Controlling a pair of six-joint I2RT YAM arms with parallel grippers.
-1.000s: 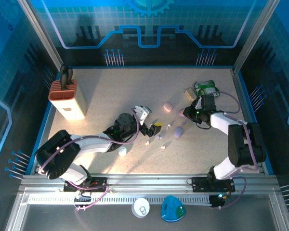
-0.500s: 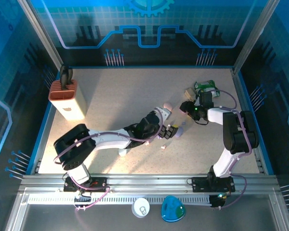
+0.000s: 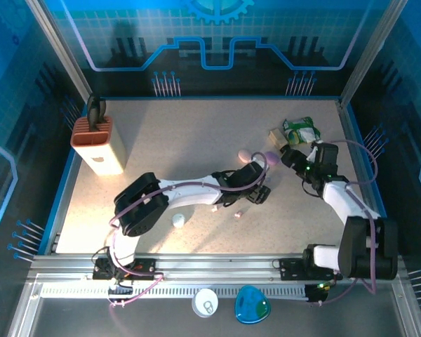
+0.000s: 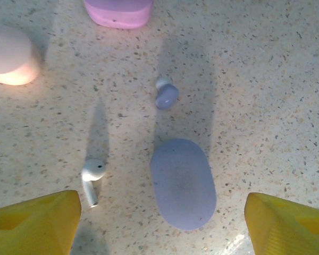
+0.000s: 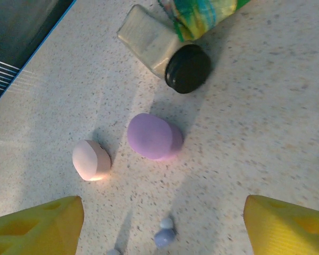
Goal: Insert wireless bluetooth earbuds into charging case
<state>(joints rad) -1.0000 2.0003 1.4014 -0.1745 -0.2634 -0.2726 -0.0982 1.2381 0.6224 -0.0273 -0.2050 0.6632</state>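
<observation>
Two earbuds loose on counter [image 4: 266, 106] ahead of left fingers [image 4: 37, 223], which are wide and empty. White earbud [image 4: 92, 178] sits just off one tip, stem pointing back at it. Lilac earbud [image 4: 166, 95] is beyond lilac case [image 4: 183, 183]. Right fingers [image 5: 37, 223] also wide, empty. Left looks nearer.

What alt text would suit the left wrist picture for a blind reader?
A lilac case lies on the table ahead of the open left claw. Nearby: a lilac earbud, a white earbud, a pink case, a purple case.
</observation>
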